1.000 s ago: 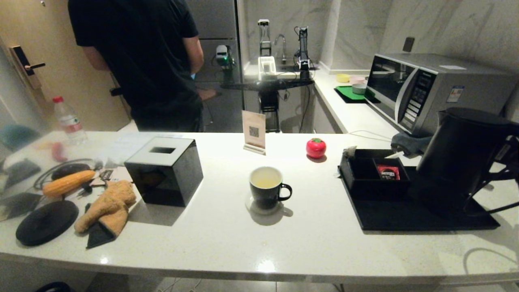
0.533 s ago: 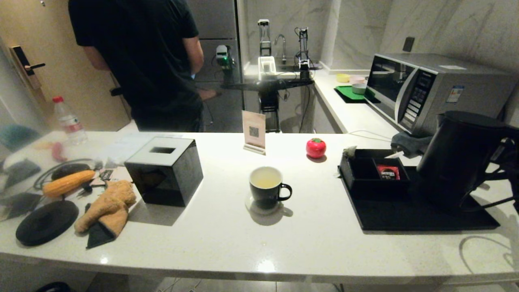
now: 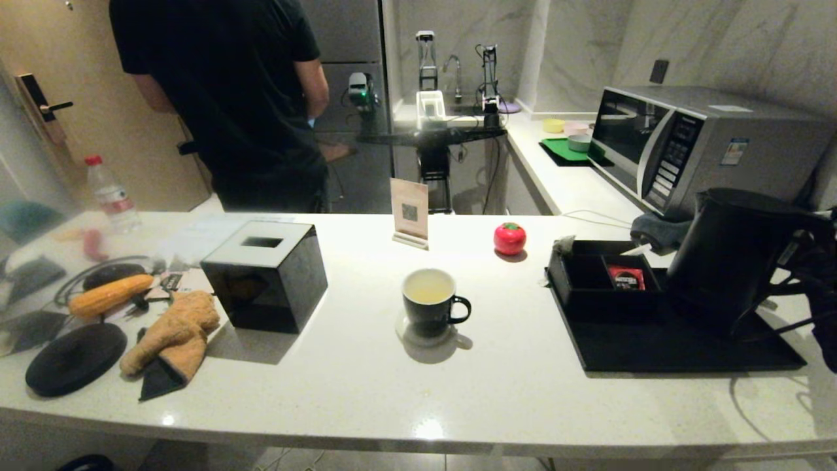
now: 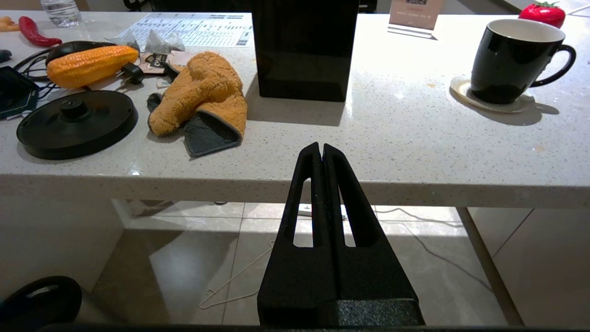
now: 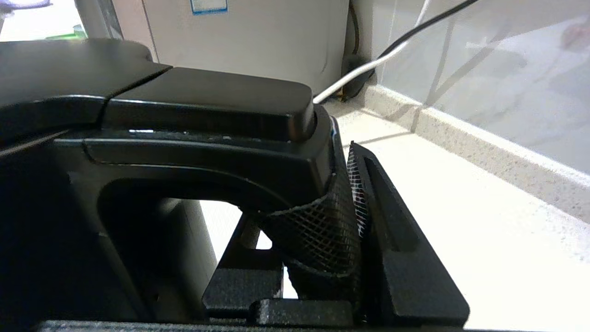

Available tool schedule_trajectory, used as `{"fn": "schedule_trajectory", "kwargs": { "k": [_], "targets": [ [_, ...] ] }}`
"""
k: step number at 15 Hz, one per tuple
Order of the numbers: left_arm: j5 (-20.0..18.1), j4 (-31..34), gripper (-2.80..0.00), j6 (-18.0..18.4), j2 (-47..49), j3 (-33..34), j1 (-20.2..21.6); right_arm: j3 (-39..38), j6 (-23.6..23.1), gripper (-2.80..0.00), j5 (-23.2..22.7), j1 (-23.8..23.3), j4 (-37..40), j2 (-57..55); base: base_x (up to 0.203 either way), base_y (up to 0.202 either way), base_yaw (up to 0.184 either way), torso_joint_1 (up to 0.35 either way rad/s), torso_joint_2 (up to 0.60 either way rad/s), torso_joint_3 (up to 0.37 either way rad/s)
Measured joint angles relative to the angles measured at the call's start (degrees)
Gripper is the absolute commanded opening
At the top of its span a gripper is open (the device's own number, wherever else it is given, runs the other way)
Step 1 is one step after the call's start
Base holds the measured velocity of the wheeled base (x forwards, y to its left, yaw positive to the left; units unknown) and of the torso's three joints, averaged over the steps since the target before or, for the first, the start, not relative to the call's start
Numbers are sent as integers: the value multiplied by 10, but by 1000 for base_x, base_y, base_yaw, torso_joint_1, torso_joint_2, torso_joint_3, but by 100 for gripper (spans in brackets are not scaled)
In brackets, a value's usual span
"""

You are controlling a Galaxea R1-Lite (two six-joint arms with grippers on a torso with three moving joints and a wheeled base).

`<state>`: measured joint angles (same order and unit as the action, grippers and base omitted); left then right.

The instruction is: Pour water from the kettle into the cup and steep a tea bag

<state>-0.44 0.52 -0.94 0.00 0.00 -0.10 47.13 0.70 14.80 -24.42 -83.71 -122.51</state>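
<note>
my right gripper [image 5: 341,221] pinches the loop handle of the matte black jug kettle [image 3: 732,255], held upright just above the black tray [image 3: 654,350]; left gripper [image 4: 321,152] pressed together, parked.

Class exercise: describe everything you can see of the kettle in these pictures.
The kettle is a large matte black jug, seemingly plastic, with a flat closed lid, a short spout toward the mug side and a big loop handle. It is held upright just above the right end of the black tray, beside the compartment box, in front of the microwave. The right tool is clamped on the top of its handle.
</note>
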Motion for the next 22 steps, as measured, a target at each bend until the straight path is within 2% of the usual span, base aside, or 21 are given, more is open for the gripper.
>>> {"fn": "schedule_trajectory", "kwargs": {
  "k": [5,22],
  "targets": [
    [0,0,-280,0,0,0,0,-3,12,-280,0,6,-1,-8,0,0,0,0,0,0],
    [0,0,-280,0,0,0,0,-38,10,-280,2,26,-34,-22,0,0,0,0,0,0]
  ]
}}
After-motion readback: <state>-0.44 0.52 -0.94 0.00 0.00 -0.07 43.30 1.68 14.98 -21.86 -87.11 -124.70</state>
